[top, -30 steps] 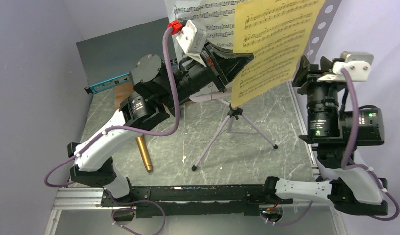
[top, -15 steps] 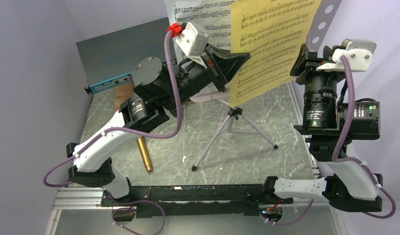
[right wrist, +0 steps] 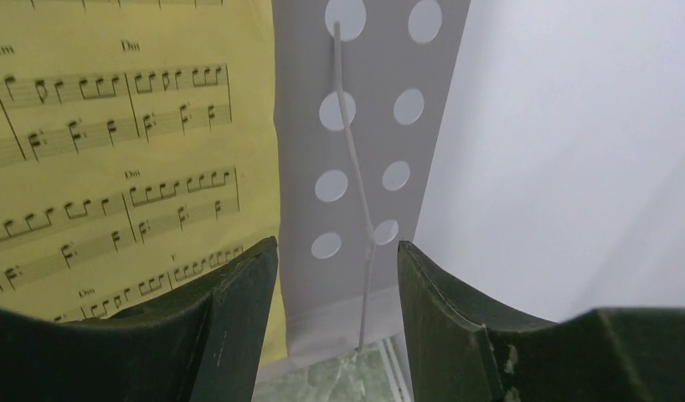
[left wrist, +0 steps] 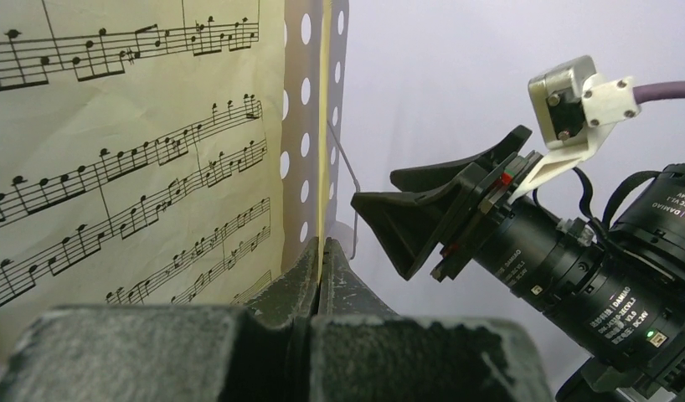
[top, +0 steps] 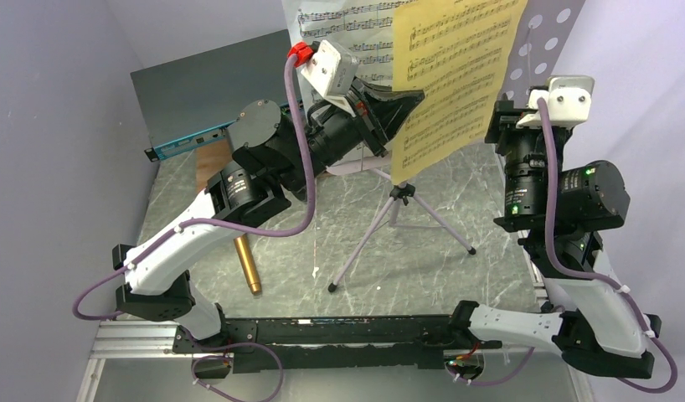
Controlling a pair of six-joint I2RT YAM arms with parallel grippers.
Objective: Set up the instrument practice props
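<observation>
The left pincer (top: 404, 96) is pinching the lower left edge of the yellow printed music sheet (top: 456, 75), its fingers clamped flat together on the paper. The page is therefore hanging upright in front of the pale lilac perforated music stand (top: 544, 46). That grip is probably steadying the sheet while it is being seated on the desk beside the white printed music sheet (top: 343, 29), which it is partly overlapping. The right pincer (right wrist: 335, 247) is hovering with its 2 fingers spread wide and holding nothing. It is facing the bare right strip of the stand, where the thin wire page retainer (right wrist: 353, 142) is running down. My judgement is that it is lining up to lift that wire or to press the page's right edge under it. The stand is resting on its tripod legs (top: 364, 244) mid-worktop. The gold tube-shaped microphone (top: 248, 264) is lying flat on the grey marbled worktop (top: 456, 276) near the left arm, not yet mounted; no short black mic stand is showing in these views
</observation>
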